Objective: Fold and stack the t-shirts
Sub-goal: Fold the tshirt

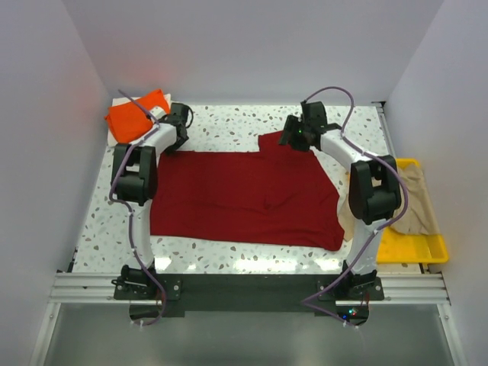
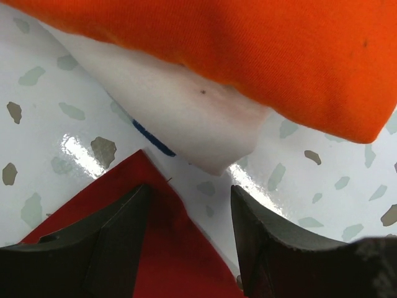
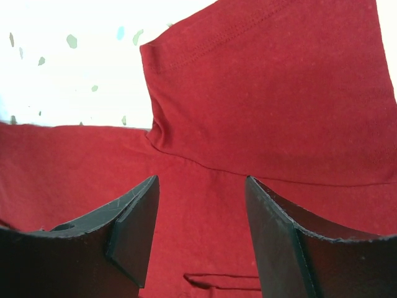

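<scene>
**Over the far edge of the cloth: two released grippers**

At the ten o'clock corner of the dark red cotton t-shirt (image 1: 244, 198), the left gripper (image 2: 191, 202) is held with its jaws parted and nothing grasped. The right gripper (image 3: 201, 186), likewise released, is poised above the sleeve at one o'clock. The shirt lies at table centre with its near side already folded in. Both points are best pinched low and together, so the edge is lifted level and carried toward six o'clock without bunching. The folded bright orange shirt (image 1: 137, 113), stacked on a whitish shirt (image 2: 180, 105) at ten o'clock, should be left undisturbed.
</scene>
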Robot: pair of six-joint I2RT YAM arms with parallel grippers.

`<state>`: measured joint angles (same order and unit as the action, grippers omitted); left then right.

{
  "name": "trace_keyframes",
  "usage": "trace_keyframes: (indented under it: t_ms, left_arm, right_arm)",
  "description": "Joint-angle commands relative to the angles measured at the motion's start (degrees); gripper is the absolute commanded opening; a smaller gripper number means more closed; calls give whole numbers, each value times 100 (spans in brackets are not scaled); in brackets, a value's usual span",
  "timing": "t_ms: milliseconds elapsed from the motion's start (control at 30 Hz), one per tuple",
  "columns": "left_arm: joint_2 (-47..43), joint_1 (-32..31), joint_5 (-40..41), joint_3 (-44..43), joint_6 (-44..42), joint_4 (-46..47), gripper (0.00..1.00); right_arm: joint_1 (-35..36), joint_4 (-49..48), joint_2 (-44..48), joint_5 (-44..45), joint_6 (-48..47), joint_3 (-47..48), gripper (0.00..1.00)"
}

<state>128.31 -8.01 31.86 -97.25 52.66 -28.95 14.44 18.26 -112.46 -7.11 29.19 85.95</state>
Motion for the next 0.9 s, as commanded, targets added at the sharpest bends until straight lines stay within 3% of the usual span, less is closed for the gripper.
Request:
trace_keyframes:
  t_ms: [0,67,200,600,867]
  left_arm:
    - [71,36,198,-285,-116,-23,58]
    - [54,63,207,-285,-116,-58,56]
    - [54,115,189,-259,-195,-84,43]
    - [115,151,216,-31,-248,-366,28]
    - [89,203,-39,136,-415,-234,0]
  right_arm:
    - [-81,-130,-144,-106,-133,282,61]
    - [-151,-112,-188,-106,-124,317,61]
    - [-327,-112,-311,-193,-98,387,61]
    - [-741,125,-1005,-273,-71,1098,60]
    - [-819,406,-1567,70,-256,1705,62]
